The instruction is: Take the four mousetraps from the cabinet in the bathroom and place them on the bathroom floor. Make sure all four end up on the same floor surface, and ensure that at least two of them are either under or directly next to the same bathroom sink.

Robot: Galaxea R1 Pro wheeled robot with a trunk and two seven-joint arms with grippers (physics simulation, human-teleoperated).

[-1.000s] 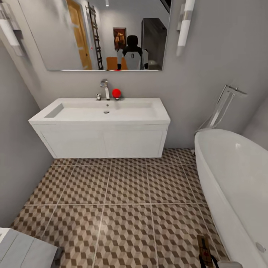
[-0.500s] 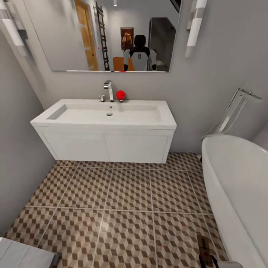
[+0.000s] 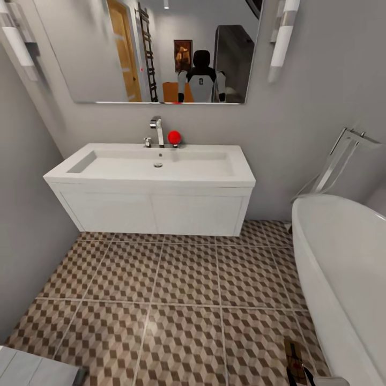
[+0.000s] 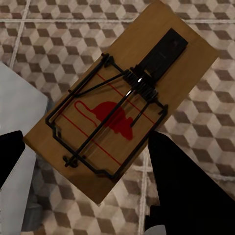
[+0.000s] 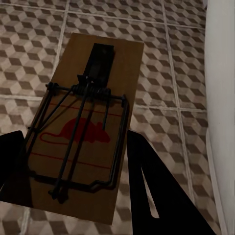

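In the left wrist view my left gripper [image 4: 88, 142] is shut on a brown mousetrap [image 4: 122, 103] with a black wire frame and a red mouse print, held above the cube-patterned bathroom floor [image 4: 205, 112]. My right gripper [image 5: 77, 142] is shut on a second mousetrap [image 5: 88, 122] over the same tiles [image 5: 161, 83]. The head view shows that mousetrap [image 3: 296, 362] at the bottom right, close to the bathtub. The white sink [image 3: 155, 166] with its chrome tap [image 3: 156, 130] hangs on the wall ahead, across the tiled floor [image 3: 182, 279]. The cabinet is in view.
A white bathtub [image 3: 343, 273] runs along the right, its wall [image 5: 220, 98] close beside my right gripper. A pale grey-white block [image 3: 27, 370] sits at the bottom left, and its surface [image 4: 14, 117] lies by my left gripper. A red ball [image 3: 173, 137] rests on the sink. Grey walls close the left and back.
The whole head view has shifted, so the camera has moved; the sink sits slightly nearer and further right. Almost nothing has changed in the last half second.
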